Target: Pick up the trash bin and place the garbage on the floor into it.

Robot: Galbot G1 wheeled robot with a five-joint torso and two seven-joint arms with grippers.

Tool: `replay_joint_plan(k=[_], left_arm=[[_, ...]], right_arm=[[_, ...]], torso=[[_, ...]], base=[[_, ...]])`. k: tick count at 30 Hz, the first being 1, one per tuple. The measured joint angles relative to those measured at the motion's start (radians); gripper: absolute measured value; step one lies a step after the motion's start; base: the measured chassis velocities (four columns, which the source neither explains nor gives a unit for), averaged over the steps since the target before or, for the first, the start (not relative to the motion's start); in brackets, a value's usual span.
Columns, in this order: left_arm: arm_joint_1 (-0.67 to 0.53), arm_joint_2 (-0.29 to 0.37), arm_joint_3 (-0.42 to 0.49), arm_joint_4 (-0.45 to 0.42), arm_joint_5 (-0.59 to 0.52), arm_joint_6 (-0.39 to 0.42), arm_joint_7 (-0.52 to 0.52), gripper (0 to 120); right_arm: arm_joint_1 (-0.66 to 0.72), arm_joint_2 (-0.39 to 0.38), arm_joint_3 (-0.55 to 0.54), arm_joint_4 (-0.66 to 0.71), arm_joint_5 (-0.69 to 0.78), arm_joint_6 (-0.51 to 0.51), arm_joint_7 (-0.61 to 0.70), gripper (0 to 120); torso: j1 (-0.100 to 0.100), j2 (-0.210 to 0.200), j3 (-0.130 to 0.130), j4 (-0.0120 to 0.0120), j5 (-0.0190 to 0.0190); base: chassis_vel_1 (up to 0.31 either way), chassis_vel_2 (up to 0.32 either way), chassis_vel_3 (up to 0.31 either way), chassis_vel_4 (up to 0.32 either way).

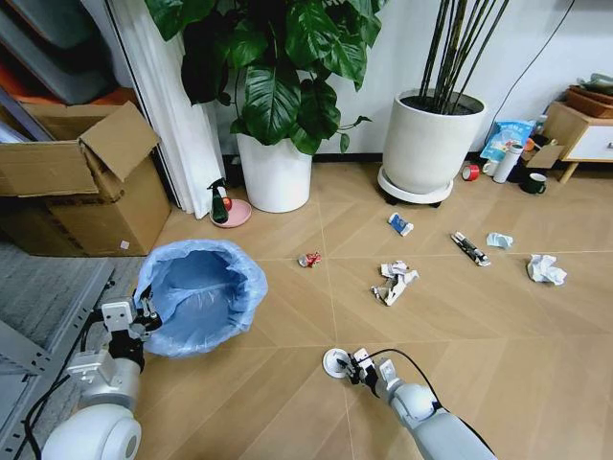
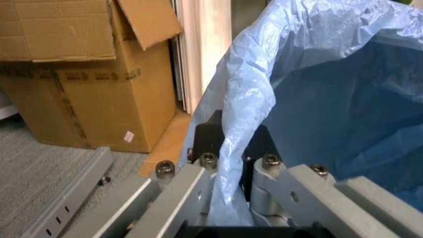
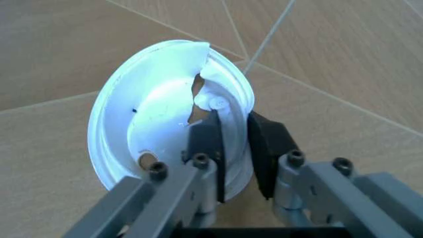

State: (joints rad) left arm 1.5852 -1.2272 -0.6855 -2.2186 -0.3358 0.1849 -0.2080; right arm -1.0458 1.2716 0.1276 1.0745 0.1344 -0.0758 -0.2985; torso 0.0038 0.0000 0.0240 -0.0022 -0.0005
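Note:
The trash bin (image 1: 199,295), lined with a ruffled light-blue bag, hangs at the left over the wooden floor (image 1: 287,383). My left gripper (image 1: 144,316) is shut on its near rim; the left wrist view shows the bag (image 2: 317,89) pinched between the fingers (image 2: 205,144). My right gripper (image 1: 347,365) is closing on the edge of a white round disc (image 1: 334,362), seen up close as a cracked disc (image 3: 158,109) resting on the boards. Other garbage lies farther off: a red wrapper (image 1: 308,259), crumpled white paper (image 1: 395,284), a blue-white wrapper (image 1: 400,224), a dark wrapper (image 1: 470,248) and paper wads (image 1: 546,269).
A cardboard box (image 1: 81,182) stands at the left by a grey carpet strip (image 1: 38,287). Two white plant pots (image 1: 275,172) (image 1: 428,144) stand at the back. A red tape roll (image 1: 470,172), a bottle and a cup sit near a low cabinet (image 1: 584,134) at the right.

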Motion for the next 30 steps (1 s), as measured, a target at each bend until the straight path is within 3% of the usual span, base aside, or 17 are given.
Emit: replay_joint_plan(k=[6,21,30], left_arm=[[0.002,0.002,0.002,-0.004,0.0,-0.001,0.002,0],[-0.002,0.014,0.01,-0.004,-0.003,-0.002,0.007,0],[-0.008,0.061,0.027,0.018,-0.035,0.014,0.005,0]], right_arm=[[-0.017,-0.001,0.016,0.016,-0.001,-0.002,0.005,0],[-0.061,-0.014,0.087,0.183,0.029,-0.01,0.045,0],[-0.065,-0.104,0.152,0.459,0.142,-0.031,0.082,0]], torso=[[0.0,0.0,0.0,-0.0002,-0.0001],[0.0,0.0,0.0,-0.0001,0.0001],[0.0,0.0,0.0,0.0,0.0001]], base=[[0.0,0.0,0.0,0.0],[0.0,0.0,0.0,0.0],[0.0,0.0,0.0,0.0]])
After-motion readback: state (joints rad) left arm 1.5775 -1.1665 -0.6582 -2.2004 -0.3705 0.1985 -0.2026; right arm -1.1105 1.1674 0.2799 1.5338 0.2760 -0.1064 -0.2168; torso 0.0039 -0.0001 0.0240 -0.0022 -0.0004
